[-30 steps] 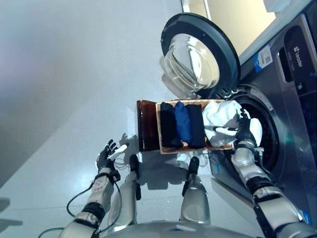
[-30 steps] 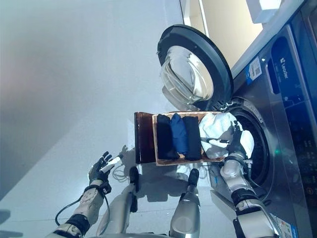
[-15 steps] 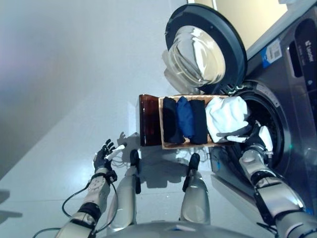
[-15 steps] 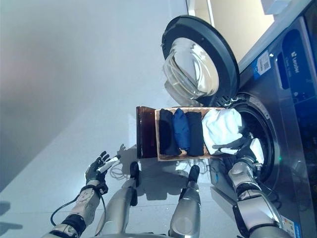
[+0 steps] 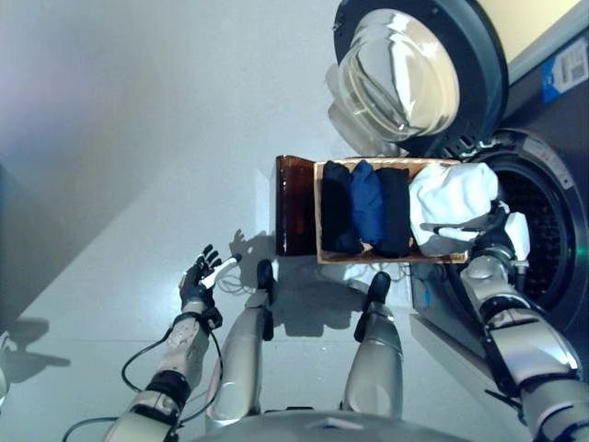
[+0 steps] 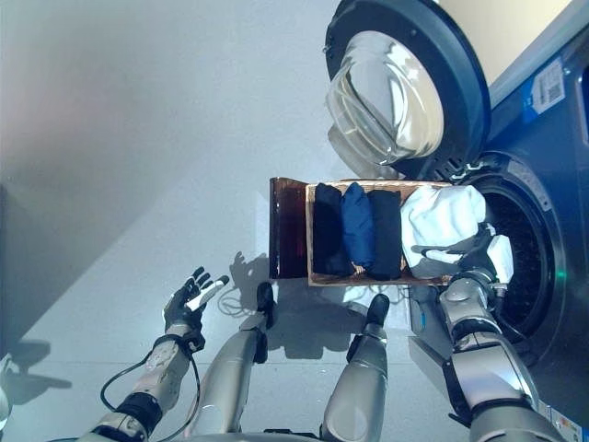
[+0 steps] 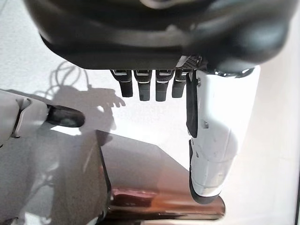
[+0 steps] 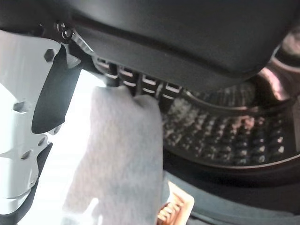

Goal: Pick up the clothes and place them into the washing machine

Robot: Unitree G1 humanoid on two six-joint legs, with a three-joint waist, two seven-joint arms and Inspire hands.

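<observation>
You have four garments: three dark folded clothes [image 5: 368, 208] in the wooden basket [image 5: 294, 217], and a white cloth [image 5: 453, 198] against your open right hand [image 5: 495, 238] at the washing machine drum [image 5: 543, 230]; left hand [image 5: 199, 281] spread, empty

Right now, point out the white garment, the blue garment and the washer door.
white garment [image 5: 453, 195], left eye view, its bunched middle
blue garment [image 5: 368, 207], left eye view, its middle
washer door [image 6: 391, 87], right eye view, its glass

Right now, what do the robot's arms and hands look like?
Both arms are silver-grey, segmented shells with black bands at the joints. The left hand is dark, with slim black fingers and a white thumb cover. The right hand is also dark, with a white cover at the wrist side. The white thumb cover has small screw holes.
</observation>
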